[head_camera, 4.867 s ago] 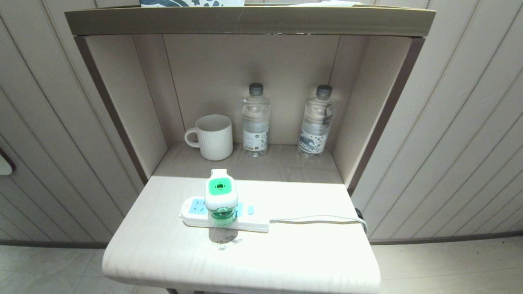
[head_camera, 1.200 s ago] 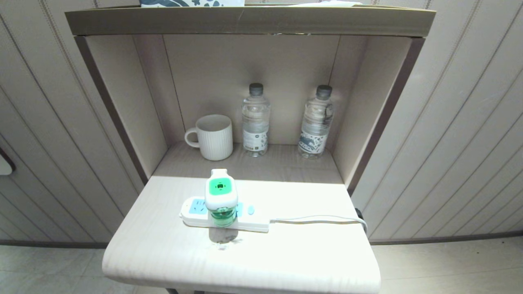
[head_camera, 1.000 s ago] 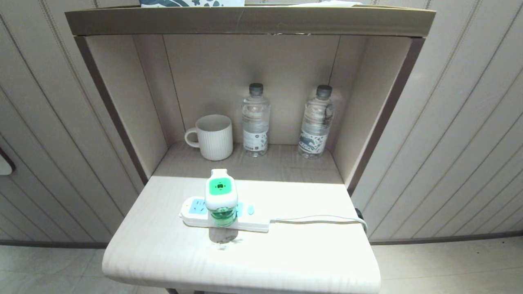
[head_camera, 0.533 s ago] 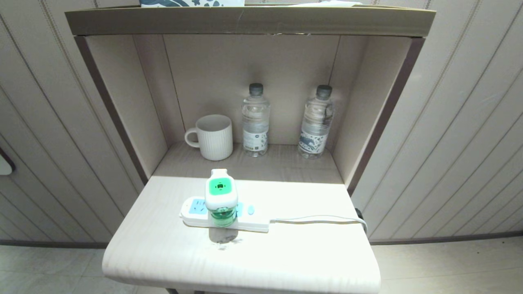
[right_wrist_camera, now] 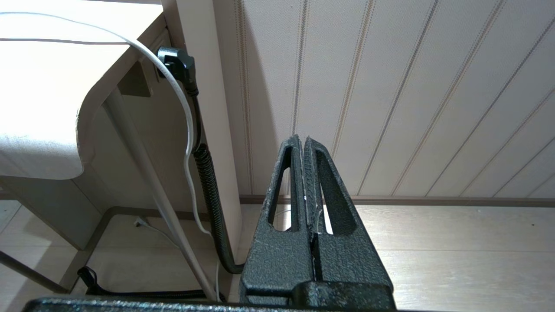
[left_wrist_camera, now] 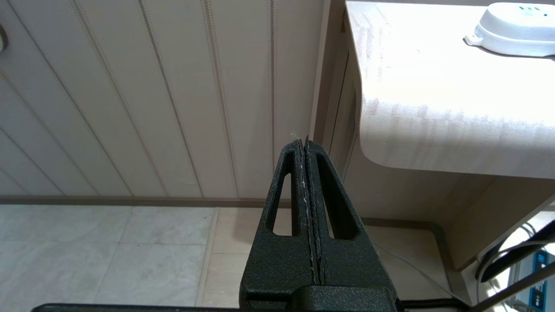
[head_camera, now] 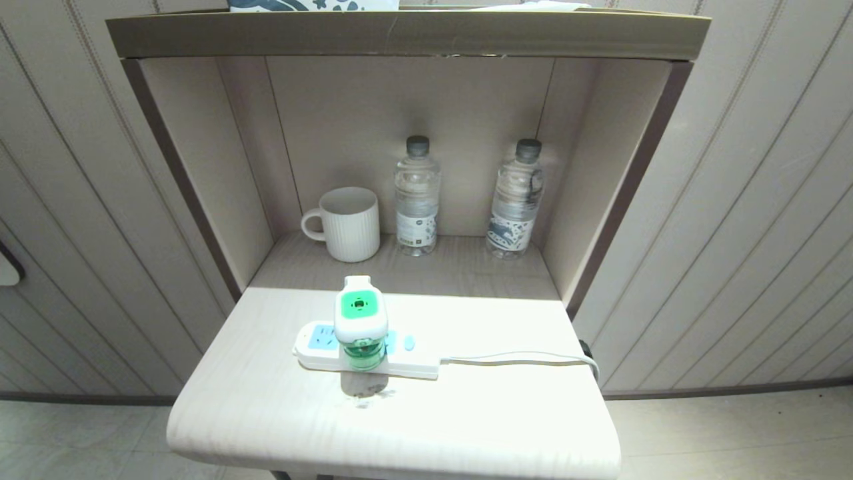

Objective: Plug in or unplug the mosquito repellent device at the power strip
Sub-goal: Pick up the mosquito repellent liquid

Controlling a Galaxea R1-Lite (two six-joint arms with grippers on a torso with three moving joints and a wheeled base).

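The mosquito repellent device (head_camera: 360, 321), white with a green top and a green liquid bottle, stands plugged into the power strip (head_camera: 320, 343) on the pale table (head_camera: 400, 420). The strip's rounded end (left_wrist_camera: 516, 28) also shows in the left wrist view. Its thin white cord (head_camera: 526, 358) runs right and drops over the table edge (right_wrist_camera: 173, 86). Neither arm appears in the head view. My left gripper (left_wrist_camera: 303, 141) hangs shut and empty, low beside the table's left front corner. My right gripper (right_wrist_camera: 301, 139) is shut and empty, low off the table's right side.
A white ribbed mug (head_camera: 346, 223) and two clear water bottles (head_camera: 416, 197) (head_camera: 516, 200) stand in the alcove behind the table. A shelf board (head_camera: 406, 33) overhangs the alcove. A black plug and ribbed hose (right_wrist_camera: 204, 164) run down by the table leg (right_wrist_camera: 156, 190).
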